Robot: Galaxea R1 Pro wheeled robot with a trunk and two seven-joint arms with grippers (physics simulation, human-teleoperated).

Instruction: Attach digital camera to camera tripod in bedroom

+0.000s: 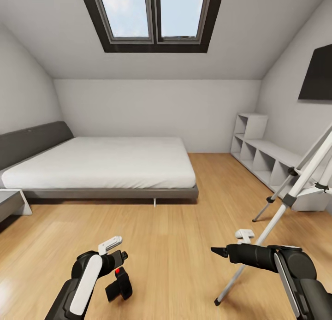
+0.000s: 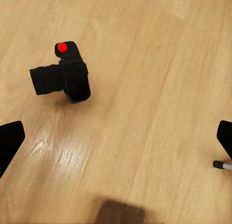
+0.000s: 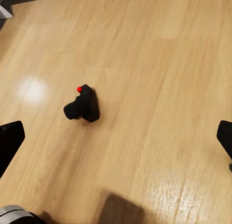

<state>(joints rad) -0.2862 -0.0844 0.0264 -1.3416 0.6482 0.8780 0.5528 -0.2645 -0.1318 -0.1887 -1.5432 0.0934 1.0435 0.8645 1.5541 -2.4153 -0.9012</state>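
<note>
We see a big white bed (image 1: pixel 101 165) with a grey frame, far ahead of our left claw (image 1: pixel 112 250) and off to its left. Our left claw hangs low over the wood floor (image 1: pixel 175 246). Its two black fingers (image 2: pixel 9 141) stand wide apart with nothing between them.

The little black camera (image 1: pixel 119 285) with the red button lies on the floor, right under our left claw and a bit nearer to us. From the left wrist we look down on the camera (image 2: pixel 63 79), and it lies apart from both fingers.

Our right claw (image 1: pixel 220 251) points toward the left claw, and the camera sits on the floor under the left one. From the right wrist the camera (image 3: pixel 83 105) looks small and lies well apart. The right fingers (image 3: pixel 9 144) are wide apart too, and hold nothing.

The tripod (image 1: pixel 295 186) stands just beside the right claw, on its right. One silver leg runs down to the floor close behind that arm. White shelves (image 1: pixel 258 156) stand by the wall past the tripod.
</note>
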